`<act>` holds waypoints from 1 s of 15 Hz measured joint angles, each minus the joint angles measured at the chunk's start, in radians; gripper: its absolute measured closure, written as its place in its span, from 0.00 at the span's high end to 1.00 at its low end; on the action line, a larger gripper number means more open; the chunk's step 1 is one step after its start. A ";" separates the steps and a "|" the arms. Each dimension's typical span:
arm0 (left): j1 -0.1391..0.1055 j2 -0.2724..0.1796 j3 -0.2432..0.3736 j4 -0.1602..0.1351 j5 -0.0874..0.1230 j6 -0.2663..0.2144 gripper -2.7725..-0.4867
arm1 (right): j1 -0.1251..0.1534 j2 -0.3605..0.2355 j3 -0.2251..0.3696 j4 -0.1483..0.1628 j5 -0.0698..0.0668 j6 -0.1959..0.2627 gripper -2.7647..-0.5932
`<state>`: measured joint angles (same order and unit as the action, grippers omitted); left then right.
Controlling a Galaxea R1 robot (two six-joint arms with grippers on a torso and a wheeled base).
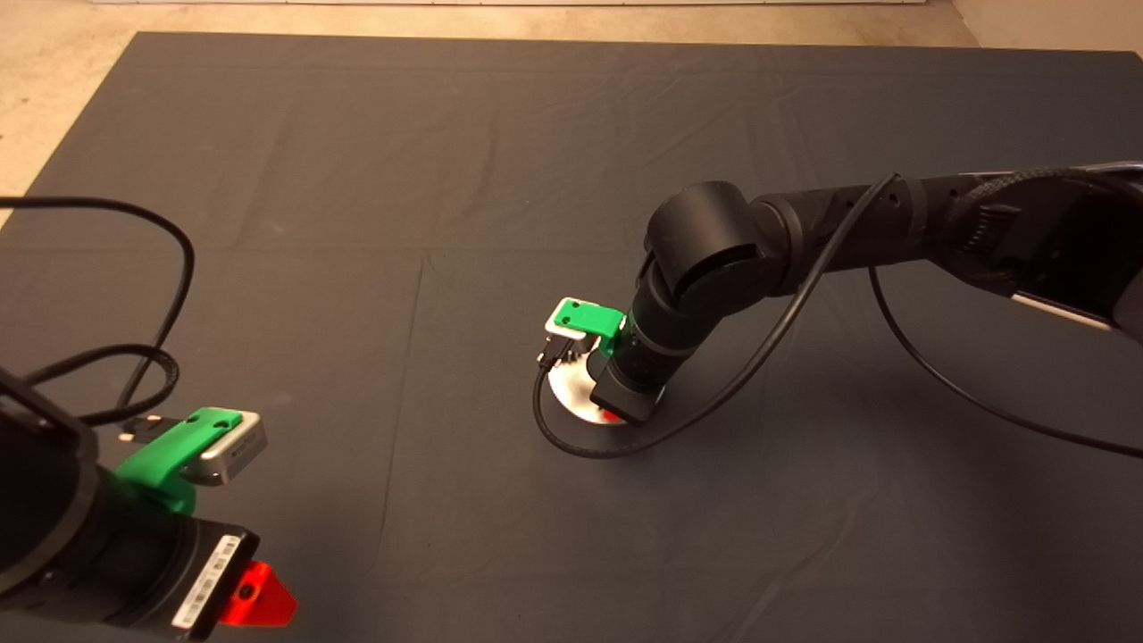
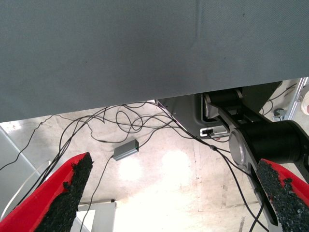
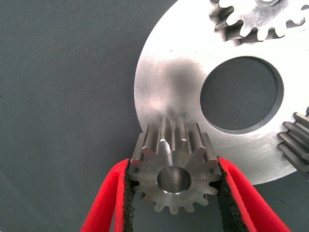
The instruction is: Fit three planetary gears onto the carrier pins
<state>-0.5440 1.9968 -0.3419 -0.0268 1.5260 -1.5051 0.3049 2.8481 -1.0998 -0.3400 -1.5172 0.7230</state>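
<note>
Waiting at the lower left edge of the counter point(image 1: 268, 161), the left end effector point(image 2: 174, 193) holds its fingers wide apart with nothing between them. Near the mat's centre, the right end effector point(image 3: 174, 193) clamps a planetary gear point(image 3: 175, 170) over the rim of the silver disc point(image 3: 169, 92), where two other gears point(image 3: 256, 19) point(image 3: 294, 145) already sit.
</note>
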 joint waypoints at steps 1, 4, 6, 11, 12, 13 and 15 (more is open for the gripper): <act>0.000 0.000 0.000 0.000 0.000 0.000 0.87 | 0.000 0.000 0.000 0.000 0.000 0.000 0.16; 0.000 0.000 0.000 0.000 0.000 0.002 0.87 | 0.000 0.000 0.001 0.000 0.000 0.000 0.16; 0.000 0.000 0.000 0.000 0.000 0.002 0.87 | 0.000 0.001 0.002 0.000 -0.001 0.000 0.16; 0.000 0.000 0.000 0.000 0.000 0.002 0.87 | 0.000 0.003 0.003 -0.001 -0.001 0.000 0.16; 0.000 0.000 0.000 0.000 0.000 0.002 0.87 | 0.000 0.004 0.003 -0.001 -0.001 0.000 0.16; 0.000 0.000 0.000 0.000 0.000 0.002 0.87 | 0.000 0.006 0.003 -0.001 -0.002 0.000 0.16; 0.000 0.000 0.000 0.000 0.000 0.003 0.87 | 0.000 0.016 0.003 -0.007 -0.011 0.000 0.16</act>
<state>-0.5440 1.9967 -0.3419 -0.0268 1.5260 -1.5023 0.3045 2.8638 -1.0968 -0.3468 -1.5279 0.7230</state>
